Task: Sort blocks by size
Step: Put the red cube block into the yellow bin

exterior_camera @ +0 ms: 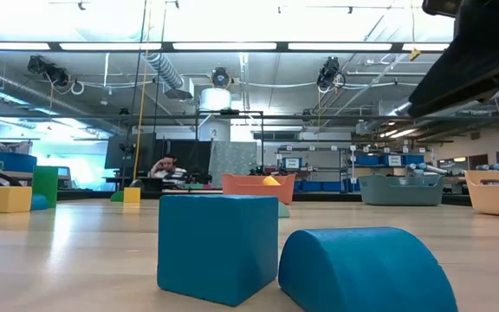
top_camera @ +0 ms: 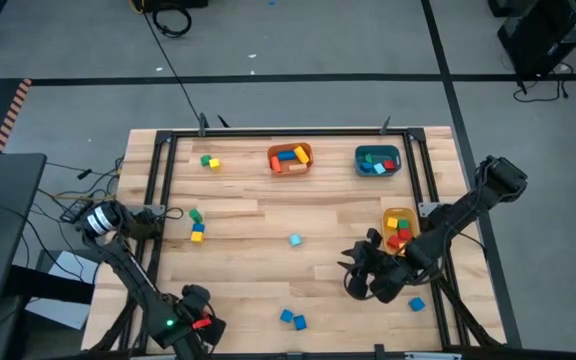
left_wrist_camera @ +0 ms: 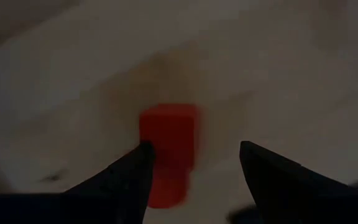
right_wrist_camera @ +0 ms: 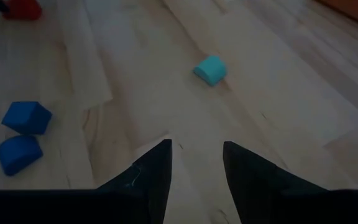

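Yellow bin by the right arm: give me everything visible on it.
The yellow bin is a small open-topped tub, plastic by the look, sitting upright on the wooden table near its right rail. It holds several blocks, red ones plus yellow and green. The right arm crosses just beside it, and the right gripper, fingers apart and empty, sits off toward the table's middle. In the low view the bin shows pale at the far right, rim flared outward.

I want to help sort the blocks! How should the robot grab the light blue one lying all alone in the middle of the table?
I'd come straight down from above: the light blue block lies alone on the table, nothing crowding it. Its top looks rounded, so pinch the two flat end faces rather than the curve. The right gripper points toward it, open and empty.
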